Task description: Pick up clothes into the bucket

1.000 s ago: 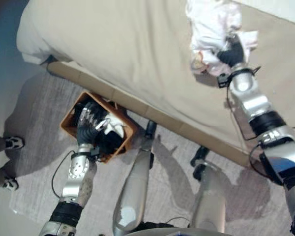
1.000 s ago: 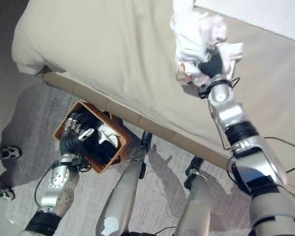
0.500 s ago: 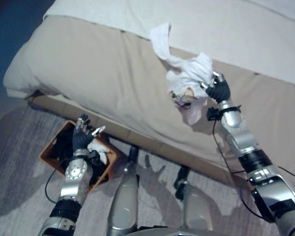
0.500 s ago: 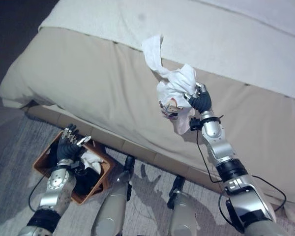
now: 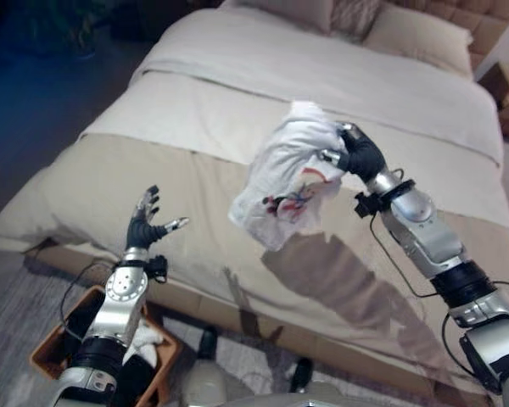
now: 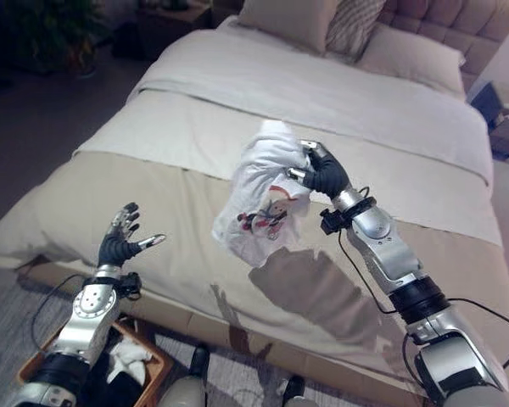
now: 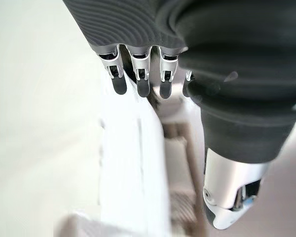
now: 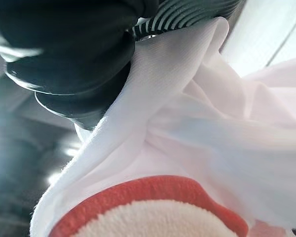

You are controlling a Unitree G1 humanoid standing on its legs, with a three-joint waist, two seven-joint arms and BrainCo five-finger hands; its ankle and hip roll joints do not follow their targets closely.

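Bucket [image 5: 47, 360] sits nearest, on the floor, clothes already inside; the left hand [image 5: 146, 222] has lifted out of it, fingers spread and empty. Beyond, the right hand [image 6: 321, 174] has raised the white garment [image 6: 263, 199] clear of the bed [image 6: 390, 110], fingers clenched round it. Bed edge lies between garment and bucket.

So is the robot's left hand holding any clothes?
No, the left hand is raised above the bed with its fingers spread, and the white shirt hangs from the right hand.
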